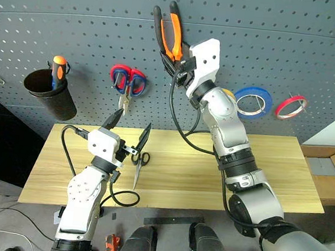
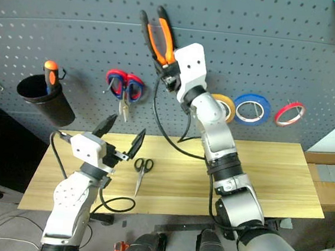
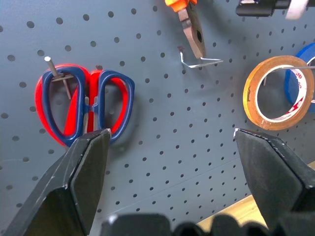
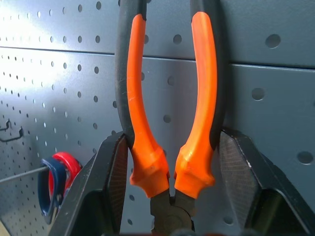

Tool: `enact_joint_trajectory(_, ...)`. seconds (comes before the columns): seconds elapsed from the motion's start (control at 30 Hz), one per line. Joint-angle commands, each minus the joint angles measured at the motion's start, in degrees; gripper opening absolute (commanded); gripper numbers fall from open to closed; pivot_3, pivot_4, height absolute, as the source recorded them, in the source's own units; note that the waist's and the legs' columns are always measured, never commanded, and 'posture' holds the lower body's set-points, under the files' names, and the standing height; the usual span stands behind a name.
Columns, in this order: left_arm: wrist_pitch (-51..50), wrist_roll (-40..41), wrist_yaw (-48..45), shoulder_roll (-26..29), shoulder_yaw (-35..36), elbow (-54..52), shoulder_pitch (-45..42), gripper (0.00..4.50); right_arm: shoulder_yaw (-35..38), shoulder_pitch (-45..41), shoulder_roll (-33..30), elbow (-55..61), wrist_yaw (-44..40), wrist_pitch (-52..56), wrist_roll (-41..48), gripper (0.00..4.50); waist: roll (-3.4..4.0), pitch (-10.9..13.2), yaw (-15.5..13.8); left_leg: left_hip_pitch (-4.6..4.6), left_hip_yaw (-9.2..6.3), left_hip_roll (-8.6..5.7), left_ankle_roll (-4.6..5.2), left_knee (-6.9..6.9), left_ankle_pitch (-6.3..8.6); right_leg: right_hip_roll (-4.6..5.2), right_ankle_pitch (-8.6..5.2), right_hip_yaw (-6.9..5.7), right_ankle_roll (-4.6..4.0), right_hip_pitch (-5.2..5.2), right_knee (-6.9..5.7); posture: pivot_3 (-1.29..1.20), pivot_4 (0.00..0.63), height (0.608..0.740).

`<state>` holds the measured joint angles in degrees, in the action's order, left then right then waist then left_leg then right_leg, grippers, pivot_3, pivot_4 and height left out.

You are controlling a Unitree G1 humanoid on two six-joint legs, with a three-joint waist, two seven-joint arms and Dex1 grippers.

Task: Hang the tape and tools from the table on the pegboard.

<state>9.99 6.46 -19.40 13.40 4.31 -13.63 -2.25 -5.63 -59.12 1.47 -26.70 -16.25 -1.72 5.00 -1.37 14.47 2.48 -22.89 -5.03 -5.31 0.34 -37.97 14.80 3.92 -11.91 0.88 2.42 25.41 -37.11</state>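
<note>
- The pegboard is already carrying the yellow-tan tape, hanging on a hook beside the blue roll and the red roll.
- The table is still holding the black-handled scissors, lying flat near the left arm and waiting to be hung; the orange-handled screwdriver is standing in the black cup on the pegboard.
- The right gripper is pinching the pliers near their hinge, handles pointing up against the board, so this tool is being hung but does not look hooked yet.
- The left gripper is hovering over the table with its jaws spread and nothing between them.
- The left wrist view is adding a bare metal hook just under the pliers' nose, and the red-and-blue scissors on their peg.
- The right wrist view is showing the fingers flanking the orange grips.
</note>
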Motion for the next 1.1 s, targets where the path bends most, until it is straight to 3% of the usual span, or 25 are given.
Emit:
enact_joint_trajectory(0.03,-0.1,0.4,0.2,0.6,0.2,-2.9,0.3,4.32,1.3,-2.3,0.5,-1.1,1.5,-2.1,-0.7,2.19,-0.01,-0.2,0.0,0.01,0.00,0.00,0.00,-0.01,0.00,0.00,0.00,0.01,0.00,-0.01,0.00,0.00,0.168,0.740)
enact_joint_trajectory(0.2,-0.8,0.3,0.9,0.7,0.6,-3.4,0.5,4.32,-0.3,0.7,0.5,-2.9,4.0,-2.7,-4.4,2.19,-0.01,-1.0,-0.2,0.05,0.02,0.00,0.00,-0.01,0.00,-0.01,0.02,0.02,-0.01,-0.02,-0.01,0.01,0.165,0.740)
enact_joint_trajectory(0.33,-1.0,0.2,1.1,0.7,0.4,-3.9,1.0,4.32,0.1,2.0,0.9,-3.0,5.5,-1.5,-5.1,3.47,-0.03,-1.2,-0.4,0.11,0.02,-0.01,0.03,-0.03,0.00,-0.03,0.05,0.04,-0.01,-0.10,0.01,0.01,0.167,0.740)
enact_joint_trajectory(0.47,-2.8,0.1,0.7,1.7,0.5,-4.1,1.3,4.32,-0.6,3.0,0.8,-2.4,6.6,-0.3,-6.6,4.46,-0.04,-1.5,-0.7,0.20,0.01,-0.01,0.10,-0.03,-0.01,-0.05,0.11,0.04,-0.03,-0.19,0.00,0.01,0.169,0.740)
enact_joint_trajectory(0.6,-5.2,0.6,0.1,3.1,0.9,-3.9,1.9,4.32,-1.7,4.2,0.0,-0.2,7.2,0.2,-8.4,4.46,-0.04,-1.8,-0.7,0.33,0.01,-0.03,0.16,-0.03,-0.03,-0.10,0.16,0.05,-0.04,-0.32,0.01,0.00,0.172,0.740)
enact_joint_trajectory(0.73,-14.0,2.6,-1.0,4.8,1.0,-3.3,2.9,4.32,-3.3,10.0,-2.9,10.4,0.6,4.0,-7.1,4.46,-0.05,-1.9,-0.9,0.30,-0.01,-0.02,0.15,-0.02,-0.03,-0.18,0.16,0.03,-0.04,-0.30,0.05,-0.02,0.185,0.740)
enact_joint_trajectory(0.9,-20.5,3.7,-2.2,5.6,0.1,-3.9,4.6,4.32,-3.3,20.7,-9.4,29.1,-9.9,13.7,-0.4,4.46,-0.03,-1.9,-0.6,0.13,0.03,0.04,0.16,0.03,-0.01,-0.15,0.14,0.04,-0.05,-0.13,0.18,-0.05,0.202,0.740)
enact_joint_trajectory(1.1,-30.9,2.6,0.7,4.5,-1.2,0.3,2.0,4.32,-1.9,32.0,-18.5,46.8,-21.3,31.0,13.9,4.46,-0.03,-1.9,-0.4,0.14,0.02,0.10,0.24,0.03,0.04,-0.09,0.13,0.00,-0.04,-0.18,0.20,-0.10,0.215,0.740)
